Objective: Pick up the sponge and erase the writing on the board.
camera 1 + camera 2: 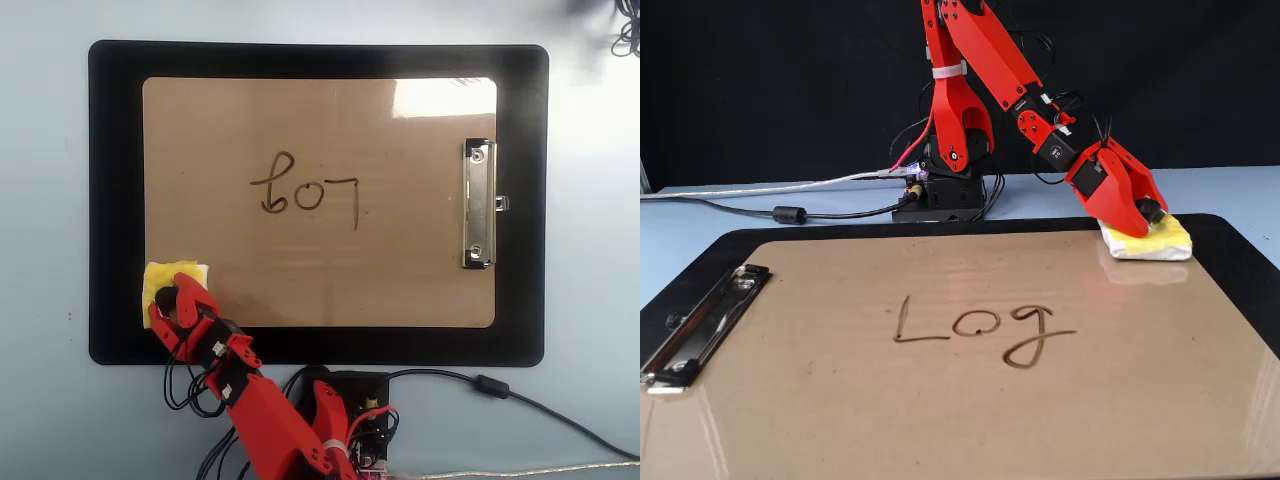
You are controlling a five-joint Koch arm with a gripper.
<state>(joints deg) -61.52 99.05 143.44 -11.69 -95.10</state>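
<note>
From the fixed view, nearest to me is the board (pixel 940 400), its glossy tan face lying flat on a black mat (pixel 1240 260), with the silver clip (pixel 700 325) at the middle of the left edge, so it stays clear of any wiping stroke. Further in sits the writing (pixel 985 330), a few thin dark strokes near the middle of the board, untouched as far as I can see. Beyond it, at the far right corner, the sponge (pixel 1152 240) rests on the board's edge, partly overhanging onto the mat; in the overhead view the same sponge (pixel 190 272) shows at the board's lower left corner, well apart from the writing (pixel 305 192). My tool (pixel 1145 215) is down on top of the sponge, tilted steeply, with the black knob just showing at its tip. I judge it already has the sponge in its grip. Farthest back, the arm's base (pixel 945 185) stands on the pale blue desk (pixel 720 230), its cables trailing left, away from the work area. I judge the pickup step is in hand, erasing not yet begun.
</note>
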